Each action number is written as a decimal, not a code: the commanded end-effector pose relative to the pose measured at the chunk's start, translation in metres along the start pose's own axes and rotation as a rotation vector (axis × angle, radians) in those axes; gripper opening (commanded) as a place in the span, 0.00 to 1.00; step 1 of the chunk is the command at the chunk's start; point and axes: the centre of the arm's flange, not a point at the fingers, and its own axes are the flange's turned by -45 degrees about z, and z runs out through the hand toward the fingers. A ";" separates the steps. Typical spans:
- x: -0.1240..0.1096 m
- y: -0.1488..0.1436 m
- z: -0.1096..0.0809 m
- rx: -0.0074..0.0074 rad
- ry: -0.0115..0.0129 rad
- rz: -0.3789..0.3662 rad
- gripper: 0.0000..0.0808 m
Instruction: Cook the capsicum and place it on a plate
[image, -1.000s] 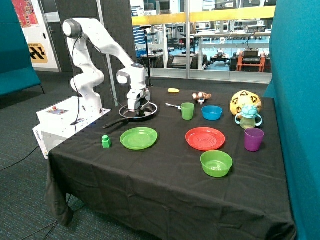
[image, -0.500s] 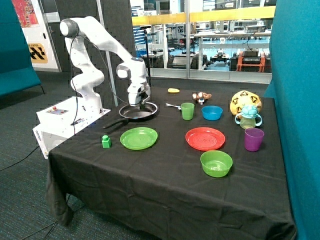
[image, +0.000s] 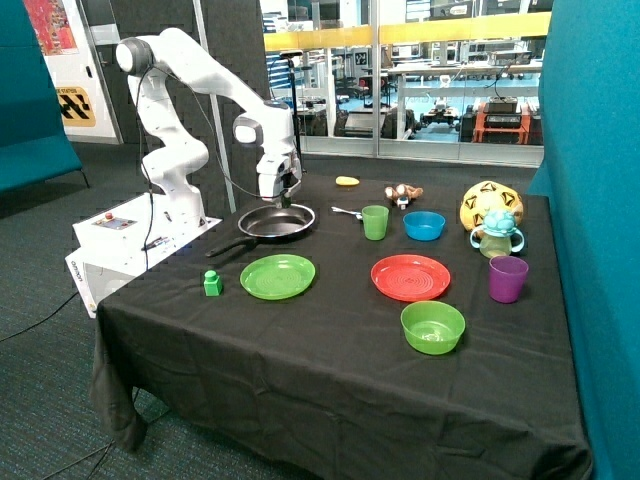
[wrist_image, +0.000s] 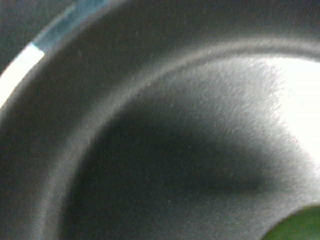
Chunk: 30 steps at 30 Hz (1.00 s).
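Observation:
The black frying pan (image: 262, 227) stands at the back of the black-clothed table. My gripper (image: 284, 198) hangs a short way above the pan's far side. In the wrist view the pan's dark floor and wall (wrist_image: 150, 150) fill the picture. A patch of dark green, the capsicum (wrist_image: 300, 227), shows at one corner; it is held. The capsicum shows at my fingertips in the outside view. The lime-green plate (image: 277, 276) lies empty in front of the pan.
A bright green block (image: 212, 283) sits beside the lime-green plate. A red plate (image: 410, 277), green bowl (image: 432, 326), purple cup (image: 507, 278), green cup (image: 375, 221), blue bowl (image: 424, 225), yellow item (image: 347, 181) and yellow ball (image: 490, 203) occupy the other half of the table.
My gripper has risen with the capsicum from inside the pan to a short way above it. The pan, plates and other items have not moved.

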 end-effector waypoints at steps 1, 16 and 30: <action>0.013 0.007 -0.021 -0.0007 -0.0009 0.000 0.00; 0.041 0.036 -0.029 -0.0007 -0.0009 0.068 0.00; 0.065 0.077 -0.026 -0.0008 -0.0009 0.120 0.00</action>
